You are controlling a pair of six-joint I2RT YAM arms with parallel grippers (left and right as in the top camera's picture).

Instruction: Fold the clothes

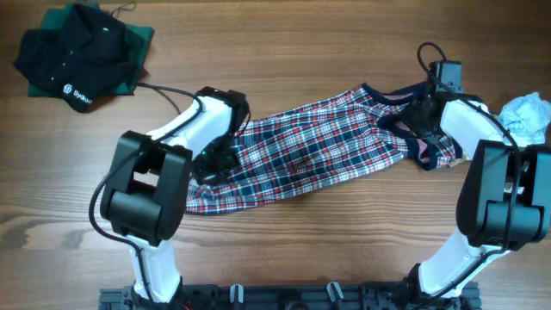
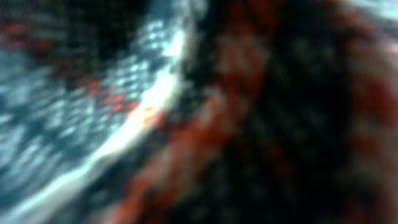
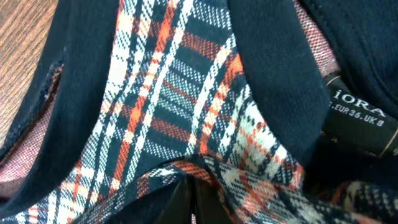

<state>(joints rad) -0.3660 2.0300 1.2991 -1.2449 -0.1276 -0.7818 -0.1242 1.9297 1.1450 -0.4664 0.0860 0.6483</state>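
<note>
Two arms work one garment: the plaid cloth [image 1: 310, 159] lies drawn out in a long diagonal band across the table [image 1: 327, 250], from its near-left end to its far-right end. Nearest, the left gripper [image 1: 215, 162] is pressed down onto the near-left end. Its wrist camera shows only blurred red and navy weave [image 2: 81, 93], so whether its fingers are apart or together cannot be told. Farther right, the right gripper [image 1: 424, 116] sits at the neckline [image 3: 267, 74] end, where the navy trim, the pinkish inside and a size label [image 3: 364, 115] show. Seen from its wrist, the dark fingers [image 3: 186, 202] look closed together, with a pucker of plaid gathered into them.

Judged from this, the step in hand is stretching the cloth flat by its two ends, ahead of a first fold. The next move calls for the left gripper to open and let go of its end, while the right gripper keeps hold of the other.

Bare wood lies open on the near side of the band. A pale crumpled cloth [image 1: 527, 116] sits just beside the right arm. At the far-left corner, well apart, a black shirt [image 1: 77, 52] rests on a green garment [image 1: 138, 39].
</note>
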